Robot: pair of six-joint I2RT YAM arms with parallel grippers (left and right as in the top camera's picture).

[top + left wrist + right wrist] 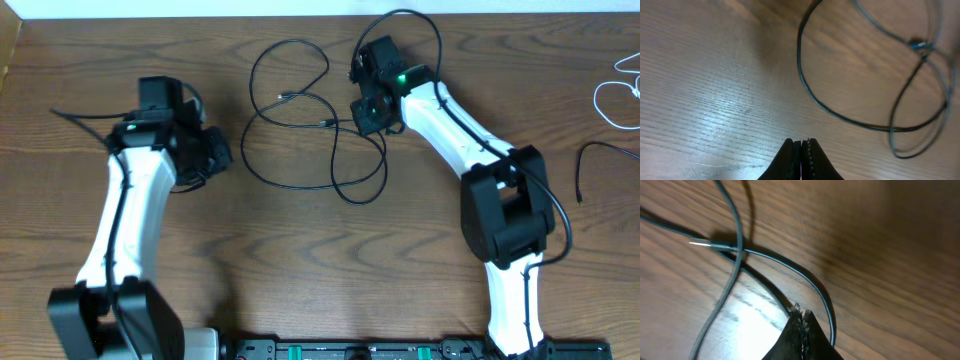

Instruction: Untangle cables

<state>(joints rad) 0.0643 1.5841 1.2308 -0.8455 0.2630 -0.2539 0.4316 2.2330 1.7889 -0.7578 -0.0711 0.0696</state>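
A long black cable (300,130) lies in loose, crossing loops on the wooden table between the arms. It also shows in the left wrist view (840,112) and the right wrist view (790,267). One plug end (705,243) lies where two strands cross. My right gripper (362,115) (801,314) is shut at the loops' right edge. A strand curves close past its right finger, and I see none between the tips. My left gripper (215,155) (801,145) is shut and empty, left of the loops.
A white cable (615,95) lies at the far right edge of the table. A separate black cable (600,150) lies just below it. Each arm's own thick black cable runs along its body. The table's front rail (400,350) is at the bottom.
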